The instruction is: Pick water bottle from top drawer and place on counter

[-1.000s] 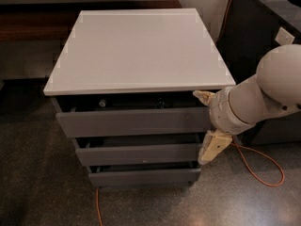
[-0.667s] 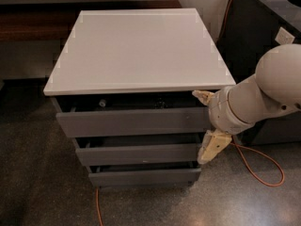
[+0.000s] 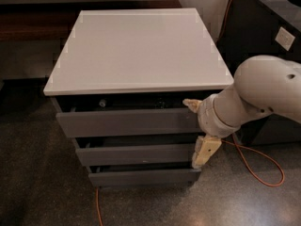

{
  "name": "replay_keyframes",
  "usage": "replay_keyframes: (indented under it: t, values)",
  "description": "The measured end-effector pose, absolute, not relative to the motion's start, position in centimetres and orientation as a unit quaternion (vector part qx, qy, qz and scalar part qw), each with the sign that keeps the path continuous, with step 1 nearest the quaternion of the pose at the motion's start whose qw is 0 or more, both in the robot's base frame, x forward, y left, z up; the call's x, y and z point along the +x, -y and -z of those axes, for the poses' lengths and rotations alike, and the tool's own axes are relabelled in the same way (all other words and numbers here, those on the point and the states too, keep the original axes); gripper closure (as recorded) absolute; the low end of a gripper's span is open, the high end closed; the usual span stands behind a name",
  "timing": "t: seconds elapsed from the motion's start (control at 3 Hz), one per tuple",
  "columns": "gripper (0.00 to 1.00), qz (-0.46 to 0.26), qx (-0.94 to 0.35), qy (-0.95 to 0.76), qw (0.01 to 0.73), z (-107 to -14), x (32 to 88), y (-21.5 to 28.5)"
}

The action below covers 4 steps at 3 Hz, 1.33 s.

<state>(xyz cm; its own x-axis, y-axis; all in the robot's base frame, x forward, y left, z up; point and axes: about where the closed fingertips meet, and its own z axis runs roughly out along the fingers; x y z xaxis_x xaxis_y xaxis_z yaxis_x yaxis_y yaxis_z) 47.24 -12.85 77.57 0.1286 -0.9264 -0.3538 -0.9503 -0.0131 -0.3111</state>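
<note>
The white counter tops the grey cabinet. The top drawer is pulled out a little, leaving a dark gap under the counter's edge. I cannot make out the water bottle in that gap; only a small pale spot shows near its left end. My gripper is at the right end of the drawer fronts, in front of the cabinet's right corner. Its cream fingers are spread apart, one fingertip at the top drawer's upper edge and the other beside the middle drawer. It holds nothing.
Two narrower grey drawers, the middle one and the bottom one, also stand slightly out. A dark black unit stands at the right, with an orange cable looping on the floor. A dark bench runs behind the cabinet.
</note>
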Motion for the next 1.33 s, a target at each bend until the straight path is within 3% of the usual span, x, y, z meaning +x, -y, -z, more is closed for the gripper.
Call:
replay_keyframes:
  t: [1.33]
  values:
    - [0.00, 0.007, -0.734, -0.635, 0.240, -67.6, 55.4, 12.9]
